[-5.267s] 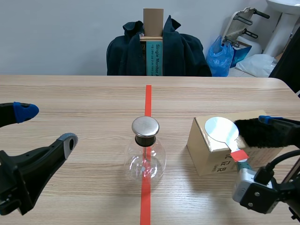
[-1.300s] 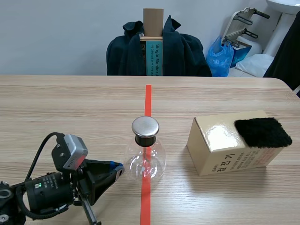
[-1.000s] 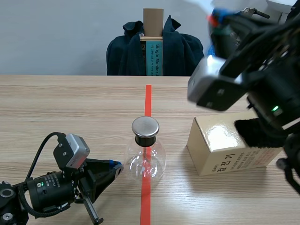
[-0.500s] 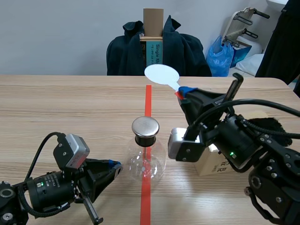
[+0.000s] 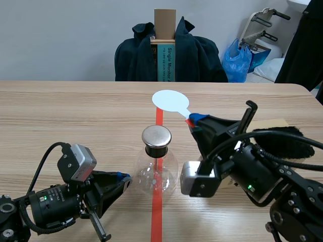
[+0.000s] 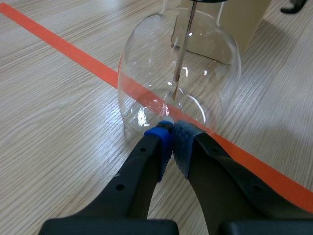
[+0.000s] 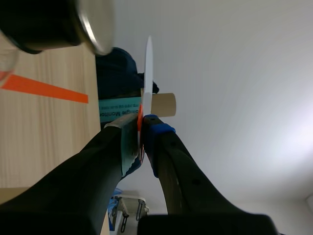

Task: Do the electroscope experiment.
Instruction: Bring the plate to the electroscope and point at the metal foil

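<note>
The electroscope, a round glass flask [image 5: 156, 171] with a metal cap [image 5: 156, 136], stands on the red tape line. Inside it hangs a thin rod [image 6: 182, 58]. My left gripper [image 5: 126, 181] lies low on the table, shut, its blue pads [image 6: 166, 139] touching the base of the flask [image 6: 178, 73]. My right gripper [image 5: 194, 121] is shut on the red handle of a white disc paddle [image 5: 170, 100], which hovers above and just behind the cap. In the right wrist view the paddle [image 7: 148, 73] is edge-on between the fingers [image 7: 156, 131], with the cap [image 7: 95, 24] close ahead.
A cardboard box [image 5: 275, 123] with a black fuzzy cloth [image 5: 280, 143] on top stands at the right, partly hidden by my right arm. A chair with a dark jacket [image 5: 171, 53] is behind the far table edge.
My right arm has swung down from high up with the paddle and brought the disc above and just behind the flask's cap, then a little lower. The left arm has come down, shut its gripper and then stayed still.
</note>
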`<state>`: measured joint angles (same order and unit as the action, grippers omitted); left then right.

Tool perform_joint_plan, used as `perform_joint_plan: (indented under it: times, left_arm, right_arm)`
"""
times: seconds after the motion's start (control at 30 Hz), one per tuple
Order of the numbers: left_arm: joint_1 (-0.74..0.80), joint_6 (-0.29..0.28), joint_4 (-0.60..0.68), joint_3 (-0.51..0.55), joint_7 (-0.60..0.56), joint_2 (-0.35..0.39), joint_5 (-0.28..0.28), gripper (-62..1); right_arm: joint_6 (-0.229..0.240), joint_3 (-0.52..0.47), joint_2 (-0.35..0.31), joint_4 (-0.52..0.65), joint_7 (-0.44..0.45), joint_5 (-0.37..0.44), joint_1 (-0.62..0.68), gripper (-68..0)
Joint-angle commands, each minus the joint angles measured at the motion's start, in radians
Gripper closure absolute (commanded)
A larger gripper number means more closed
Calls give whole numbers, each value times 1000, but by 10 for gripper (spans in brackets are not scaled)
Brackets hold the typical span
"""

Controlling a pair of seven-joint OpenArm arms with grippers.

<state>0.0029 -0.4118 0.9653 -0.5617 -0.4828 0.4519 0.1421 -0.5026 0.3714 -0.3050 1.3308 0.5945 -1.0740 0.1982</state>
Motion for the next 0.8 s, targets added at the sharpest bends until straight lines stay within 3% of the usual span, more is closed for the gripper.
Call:
perform_joint_plan:
  times: [0.0,0.13,0.27,0.43,0.77]
  left_arm:
    - [-3,2,15,9,-14,0,10,-29]
    - [-3,2,15,9,-14,0,10,-29]
    - [-3,2,15,9,-14,0,10,-29]
    - [-3,2,15,9,-14,0,10,-29]
    - [-3,2,15,9,-14,0,10,-29]
  right_arm:
    - [-21,-3,-8,23,0,5,0,-7]
    - [-35,-3,-14,23,0,3,25,-7]
    - [-82,-3,-19,23,7,3,41,-7]
    - [-86,-3,-19,23,8,3,43,-7]
    - [-100,-3,-20,23,137,-23,49,-7]
